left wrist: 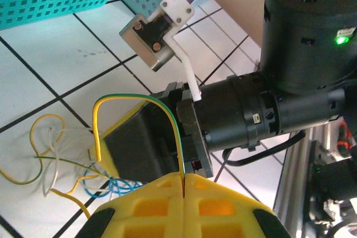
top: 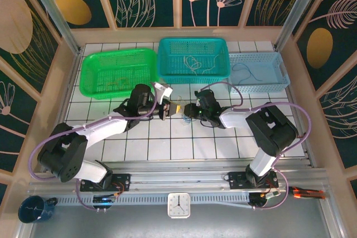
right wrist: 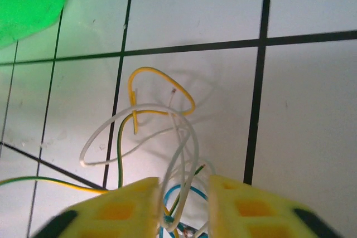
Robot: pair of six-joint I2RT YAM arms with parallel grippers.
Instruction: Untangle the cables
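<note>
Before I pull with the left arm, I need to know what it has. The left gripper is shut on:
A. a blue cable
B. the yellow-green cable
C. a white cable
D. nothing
B: in the left wrist view the yellow-green cable arcs up and runs down into the seam of the shut left gripper, while the white and blue cables lie loose on the tiles beyond.

Three baskets along twelve o'clock: green basket (top: 134, 65), teal basket (top: 218, 54), pale blue basket (top: 273, 69). Two arms, left arm (top: 106, 129) and right arm (top: 240, 116). One clock (top: 178, 205) at six, one mug (top: 33, 209) at seven. Mid-counter, cables (left wrist: 96, 126) in three colours, yellow-green, white and blue, too knotted to count.
</note>
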